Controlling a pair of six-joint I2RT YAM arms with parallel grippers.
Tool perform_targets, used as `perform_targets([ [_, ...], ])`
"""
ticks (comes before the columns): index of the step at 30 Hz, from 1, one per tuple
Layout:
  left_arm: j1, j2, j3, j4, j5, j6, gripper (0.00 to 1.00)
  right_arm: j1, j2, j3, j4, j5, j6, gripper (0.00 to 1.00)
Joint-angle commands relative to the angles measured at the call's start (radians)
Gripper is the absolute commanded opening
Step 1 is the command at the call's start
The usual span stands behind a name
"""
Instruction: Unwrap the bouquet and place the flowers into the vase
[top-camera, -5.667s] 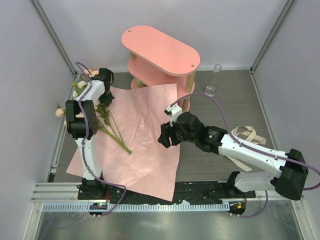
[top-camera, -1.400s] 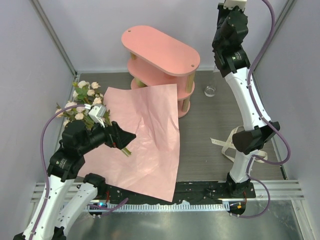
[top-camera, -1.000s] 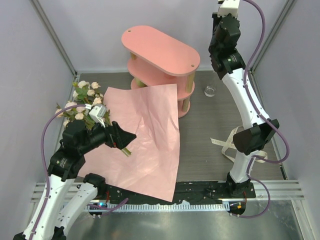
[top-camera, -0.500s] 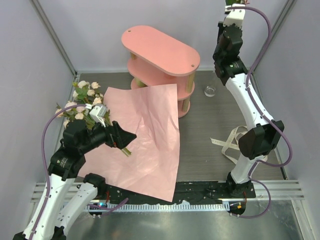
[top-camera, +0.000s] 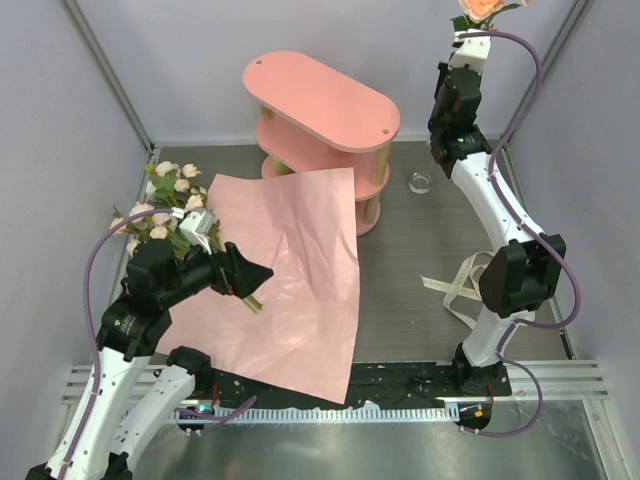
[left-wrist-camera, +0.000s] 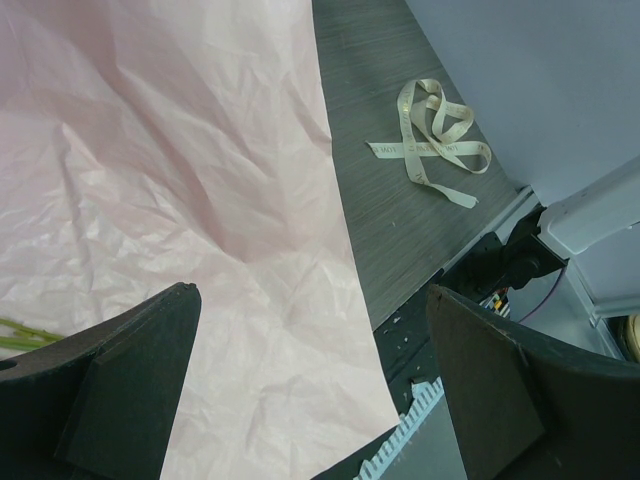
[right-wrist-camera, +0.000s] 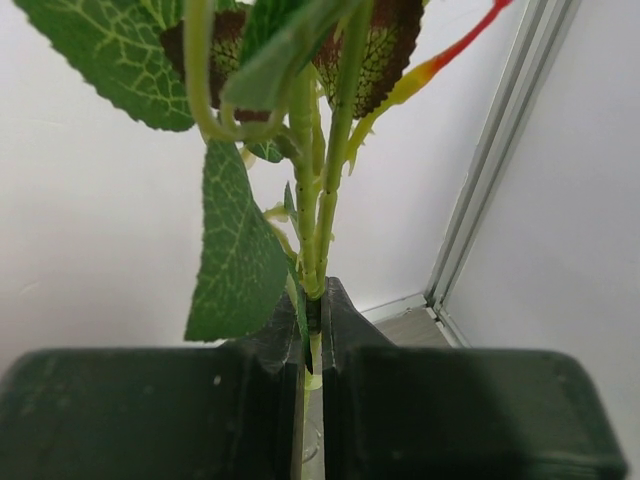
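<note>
The right gripper (right-wrist-camera: 312, 300) clenches the flowers (right-wrist-camera: 318, 235) low on thin stems that look light and springy, best held near the ends; the left gripper (left-wrist-camera: 310, 300) is released.

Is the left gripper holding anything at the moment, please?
No, the left gripper stands wide open above the pink paper, with nothing between its fingers in the left wrist view.

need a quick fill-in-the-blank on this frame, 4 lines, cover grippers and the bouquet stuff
1. The right gripper is shut on a leafy green ___.
2. The left gripper hangs over the pink paper with jaws ___.
3. The cream ribbon lies loose on the table near the ___ arm's base.
4. The clear vase stands beside the pink ___.
Missing: stem; open; right; shelf.
</note>
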Motion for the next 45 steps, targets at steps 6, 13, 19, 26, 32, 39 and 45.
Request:
perform_targets([
  [6,-0.004,0.002,-0.007,0.022,0.012,0.007,1.00,-0.010,0.013,-0.022,0.098,-0.024,0.043,0.01],
  [13,-0.005,0.001,-0.012,0.021,0.015,0.010,1.00,-0.008,0.035,-0.044,0.111,-0.036,0.043,0.01],
  [19,-0.005,0.001,-0.012,0.019,0.017,0.010,1.00,-0.008,0.047,-0.073,0.127,-0.038,0.038,0.02],
  [26,-0.005,0.001,-0.015,0.021,0.017,0.008,1.00,-0.008,0.056,-0.093,0.141,-0.038,0.040,0.05],
  [32,-0.004,0.001,-0.015,0.021,0.018,0.007,1.00,-0.008,0.061,-0.105,0.151,-0.044,0.043,0.07],
  [39,-0.004,0.002,-0.018,0.021,0.017,0.005,1.00,-0.010,0.062,-0.114,0.155,-0.055,0.040,0.23],
  [45,-0.005,0.010,-0.020,0.028,0.018,0.000,1.00,-0.008,0.030,-0.099,0.089,-0.075,0.044,0.54],
])
